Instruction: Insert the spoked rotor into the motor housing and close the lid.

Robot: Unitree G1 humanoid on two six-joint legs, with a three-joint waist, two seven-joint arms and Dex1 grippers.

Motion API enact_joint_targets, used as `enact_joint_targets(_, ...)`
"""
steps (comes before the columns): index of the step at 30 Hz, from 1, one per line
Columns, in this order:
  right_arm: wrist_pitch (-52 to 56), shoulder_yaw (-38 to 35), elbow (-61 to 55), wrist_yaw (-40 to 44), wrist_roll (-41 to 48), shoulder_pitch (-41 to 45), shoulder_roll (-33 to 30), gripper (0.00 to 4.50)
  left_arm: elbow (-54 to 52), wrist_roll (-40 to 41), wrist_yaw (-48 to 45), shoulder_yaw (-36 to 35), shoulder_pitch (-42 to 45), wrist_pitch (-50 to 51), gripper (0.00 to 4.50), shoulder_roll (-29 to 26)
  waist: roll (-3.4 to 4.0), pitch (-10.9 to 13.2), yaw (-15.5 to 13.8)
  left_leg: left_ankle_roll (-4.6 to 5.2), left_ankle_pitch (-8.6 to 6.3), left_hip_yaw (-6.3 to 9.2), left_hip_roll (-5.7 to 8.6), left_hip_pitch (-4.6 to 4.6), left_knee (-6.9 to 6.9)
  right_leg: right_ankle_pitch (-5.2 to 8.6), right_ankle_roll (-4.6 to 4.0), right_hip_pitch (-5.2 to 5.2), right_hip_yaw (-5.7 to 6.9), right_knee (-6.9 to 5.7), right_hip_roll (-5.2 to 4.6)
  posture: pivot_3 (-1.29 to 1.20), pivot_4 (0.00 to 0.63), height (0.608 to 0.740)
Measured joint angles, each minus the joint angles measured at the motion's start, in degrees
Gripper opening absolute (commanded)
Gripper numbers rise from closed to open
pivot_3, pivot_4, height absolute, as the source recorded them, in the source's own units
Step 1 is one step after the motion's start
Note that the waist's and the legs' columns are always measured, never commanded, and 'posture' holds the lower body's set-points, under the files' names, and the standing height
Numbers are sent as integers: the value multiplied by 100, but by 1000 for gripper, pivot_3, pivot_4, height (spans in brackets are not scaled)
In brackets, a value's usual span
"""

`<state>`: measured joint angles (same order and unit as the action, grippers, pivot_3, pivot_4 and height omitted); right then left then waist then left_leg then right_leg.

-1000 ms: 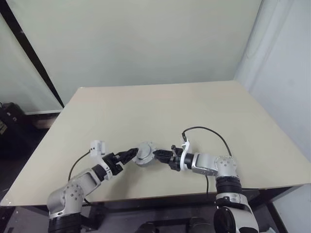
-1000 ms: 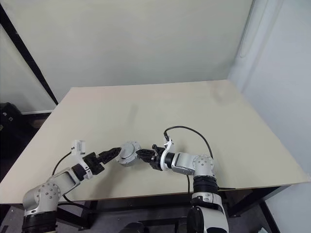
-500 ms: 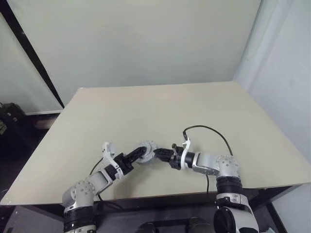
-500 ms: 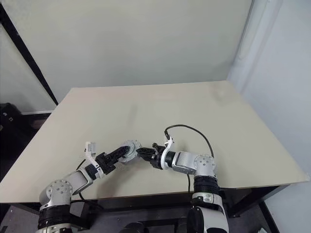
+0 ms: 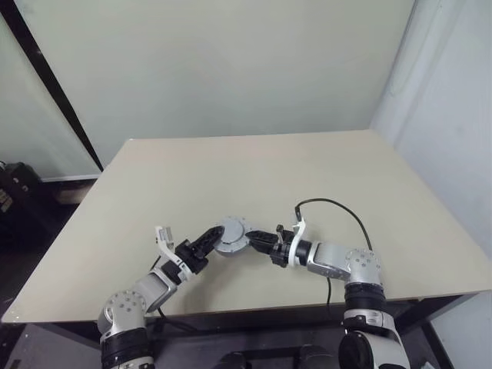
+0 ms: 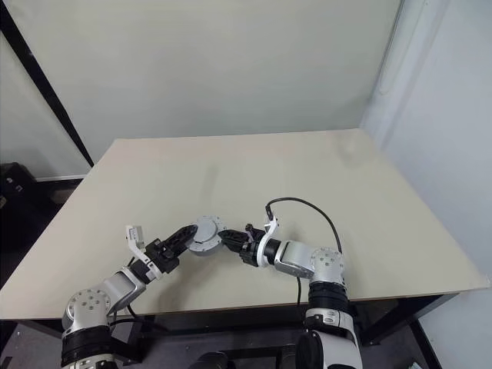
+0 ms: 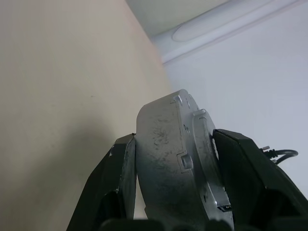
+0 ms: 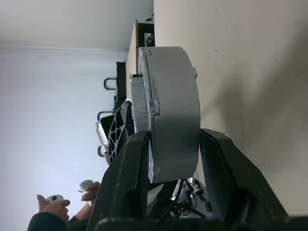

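I've got the housing roughly flat above the bench, pinched across its thickness by left fingers and right fingers, lid face up.

Left gripper closed in from a wide spread to clasp both flat faces of the motor housing, left arm swung inward beneath it, wrist rolled, housing lifted slightly up and tipped more face-on than a second ago.
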<state>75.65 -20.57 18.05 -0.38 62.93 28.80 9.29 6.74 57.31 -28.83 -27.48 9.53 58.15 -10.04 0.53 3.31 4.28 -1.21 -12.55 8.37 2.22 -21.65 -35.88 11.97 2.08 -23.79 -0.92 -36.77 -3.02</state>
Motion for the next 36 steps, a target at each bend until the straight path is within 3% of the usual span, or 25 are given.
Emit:
enact_joint_targets(18, -168, -5, -68, 330, -19, -124, 12, 1296, 350, 885, 379, -352, 68, 147, 1800, 327, -1, 0, -1, 0, 0, 1, 1, -2, -5, 4, -8, 3, 0, 2, 0, 0, 0, 740)
enact_joint_targets(23, -167, -11, -161, 403, -18, -168, 19, 1296, 514, 1088, 483, -448, 144, 156, 1164, 433, -1, 0, -1, -1, 0, 1, 0, -1, -7, 4, -8, 4, 0, 1, 0, 0, 0, 740)
enact_joint_targets(30, -40, 121, -217, 533, -242, -263, 32, 3684, 539, 1074, 524, -443, 240, 167, 1162, 443, -2, 0, -2, -1, -1, 1, 1, -2, -7, 5, -10, 4, -1, 2, 1, 0, 0, 740)
enact_joint_targets(32, -1, 427, -217, 600, -239, -252, 38, 4414, 568, 1035, 535, -125, 284, 394, 1152, 544, 0, 0, -28, -1, -1, 10, 11, -1, -9, 5, -10, 14, -1, 4, 0, 0, 0, 740)
enact_joint_targets(36, 0, 518, -233, 627, -240, -253, 38, 4500, 704, 1012, 577, -1, 287, 427, 1148, 649, -17, 7, 7, -1, -1, 10, 9, 2, -13, 5, -10, 15, -12, 5, 5, 0, 0, 740)
